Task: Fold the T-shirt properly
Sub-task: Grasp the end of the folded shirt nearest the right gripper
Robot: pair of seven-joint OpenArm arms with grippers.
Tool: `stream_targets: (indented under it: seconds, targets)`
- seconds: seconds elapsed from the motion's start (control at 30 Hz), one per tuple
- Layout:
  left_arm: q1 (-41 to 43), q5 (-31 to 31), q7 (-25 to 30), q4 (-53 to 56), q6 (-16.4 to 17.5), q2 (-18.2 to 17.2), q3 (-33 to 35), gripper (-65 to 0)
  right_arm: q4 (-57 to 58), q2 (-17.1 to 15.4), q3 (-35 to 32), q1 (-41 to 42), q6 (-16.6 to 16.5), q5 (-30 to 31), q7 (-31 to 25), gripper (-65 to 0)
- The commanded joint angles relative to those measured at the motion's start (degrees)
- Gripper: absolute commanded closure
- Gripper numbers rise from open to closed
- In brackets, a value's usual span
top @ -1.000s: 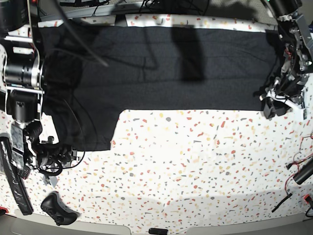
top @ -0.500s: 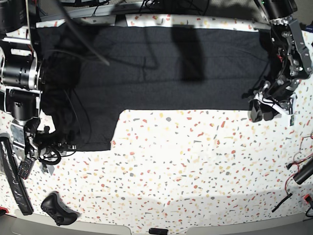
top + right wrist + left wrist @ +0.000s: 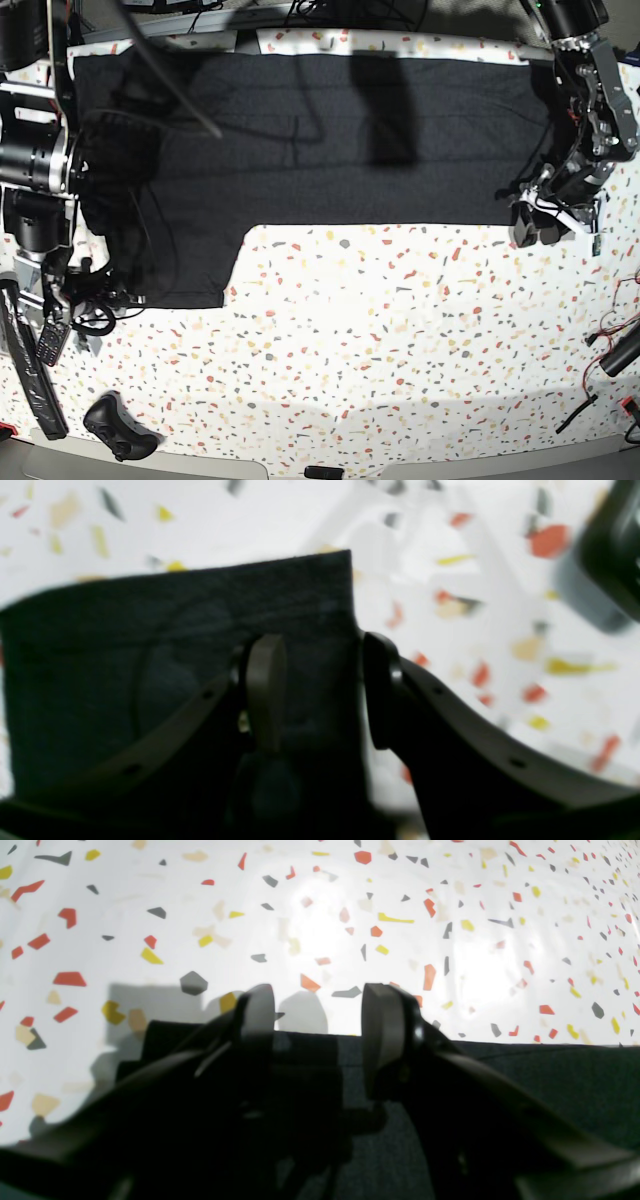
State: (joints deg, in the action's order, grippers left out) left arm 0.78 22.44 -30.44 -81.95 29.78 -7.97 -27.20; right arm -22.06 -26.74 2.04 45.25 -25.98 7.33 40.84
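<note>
The black T-shirt [image 3: 330, 140] lies flat along the far side of the speckled table [image 3: 400, 340], plain side up, with one sleeve hanging toward me at the left. My left gripper [image 3: 533, 225] is at the shirt's near right corner. In the left wrist view it [image 3: 318, 1007] is open, jaws apart over the fabric's edge [image 3: 525, 1090]. My right gripper [image 3: 95, 295] is at the sleeve's lower end. In the right wrist view it [image 3: 322, 680] is open, just over the sleeve's corner [image 3: 125, 645]. The print is hidden.
A black game controller [image 3: 120, 428] and a long black bar [image 3: 25, 375] lie at the near left. A remote [image 3: 50, 342] lies by the right arm. Cables [image 3: 612, 345] lie at the right edge. A small black object [image 3: 322, 472] sits at the front edge.
My left gripper has moved slightly left at the shirt's corner. My right gripper has moved down toward the sleeve's lower end. The shirt lies as before.
</note>
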Motion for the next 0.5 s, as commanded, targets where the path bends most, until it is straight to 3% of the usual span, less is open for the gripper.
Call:
stream_targets:
  seconds: [0.0,0.47]
  targets:
    - [-0.79,0.92,1.29,-1.07,0.26,-0.66,-0.07,-27.0,-0.79,-1.18,0.07,3.06,-0.46,0.35,-0.94,-25.0]
    - [-0.79,0.92,0.42,-1.07,0.26,-0.66,-0.07,-27.0,-0.79,-1.33,0.07,-1.07,-1.60,2.05,-1.49,-24.0]
